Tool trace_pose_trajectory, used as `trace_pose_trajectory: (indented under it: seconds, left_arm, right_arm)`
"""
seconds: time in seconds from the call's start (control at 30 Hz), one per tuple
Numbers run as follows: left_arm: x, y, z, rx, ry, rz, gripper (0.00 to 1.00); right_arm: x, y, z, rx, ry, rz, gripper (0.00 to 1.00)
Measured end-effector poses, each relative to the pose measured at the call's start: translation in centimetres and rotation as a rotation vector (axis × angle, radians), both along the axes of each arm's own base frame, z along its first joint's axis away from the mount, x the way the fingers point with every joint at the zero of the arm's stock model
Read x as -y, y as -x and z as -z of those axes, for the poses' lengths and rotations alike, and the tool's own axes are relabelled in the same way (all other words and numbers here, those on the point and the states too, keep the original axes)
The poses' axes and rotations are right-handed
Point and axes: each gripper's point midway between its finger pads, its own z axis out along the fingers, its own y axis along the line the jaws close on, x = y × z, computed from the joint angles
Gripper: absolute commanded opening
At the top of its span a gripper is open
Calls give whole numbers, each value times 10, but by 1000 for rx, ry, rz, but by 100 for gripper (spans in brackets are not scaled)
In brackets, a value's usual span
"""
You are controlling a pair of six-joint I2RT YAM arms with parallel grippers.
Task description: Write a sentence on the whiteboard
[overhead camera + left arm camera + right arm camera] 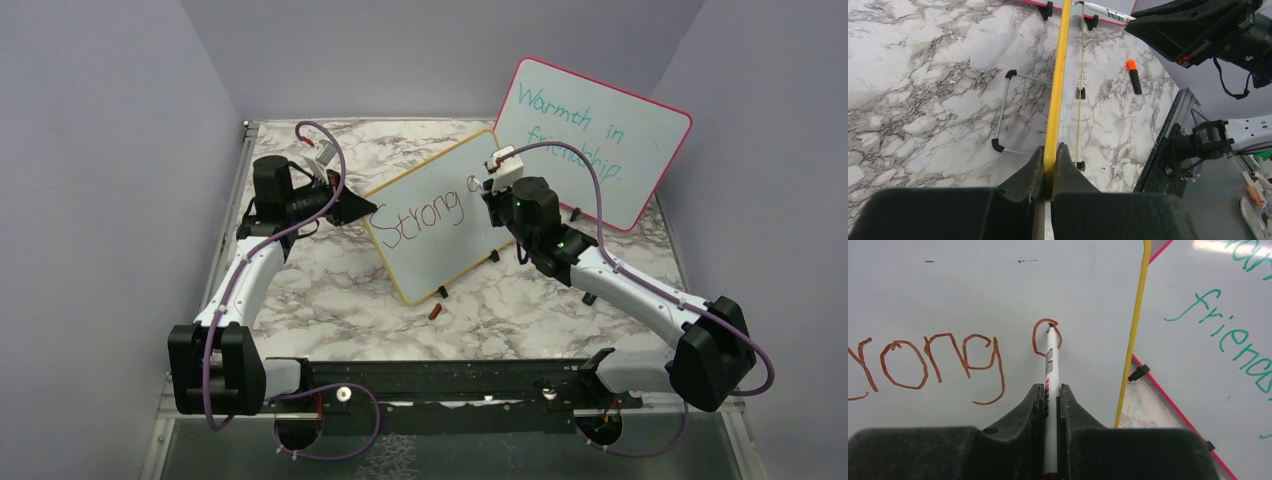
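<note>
The whiteboard (pixel 440 225) with its yellow frame stands tilted mid-table. My left gripper (pixel 358 210) is shut on its left edge; in the left wrist view the yellow frame (pixel 1057 85) runs edge-on between my jaws (pixel 1050 152). My right gripper (pixel 497 195) is shut on a white marker (pixel 1050 370). Its tip touches the board at a partly drawn round letter (pixel 1045 335) after the red-brown word "Strong" (pixel 415 220). In the right wrist view "rong" (pixel 938 362) shows on the board (pixel 973 290).
A pink-framed board (pixel 590 135) with teal words stands behind at the right, also in the right wrist view (pixel 1218 335). A marker cap (pixel 434 312) lies on the marble in front of the whiteboard; another thing, orange-tipped, shows in the left wrist view (pixel 1134 76). A wire stand (pixel 1003 110) lies behind the board.
</note>
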Motion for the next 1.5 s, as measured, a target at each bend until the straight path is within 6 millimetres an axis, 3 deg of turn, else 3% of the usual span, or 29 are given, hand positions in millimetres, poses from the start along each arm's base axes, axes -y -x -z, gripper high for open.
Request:
trace_pose_trajectory:
  seconds: [0.93, 1.5]
  left_arm:
    - [0, 0, 0, -2, -1, 0, 0]
    - [0, 0, 0, -1, -1, 0, 0]
  right_arm:
    - [14, 9, 23, -51, 20, 47, 1]
    - [17, 11, 12, -26, 3, 53, 1]
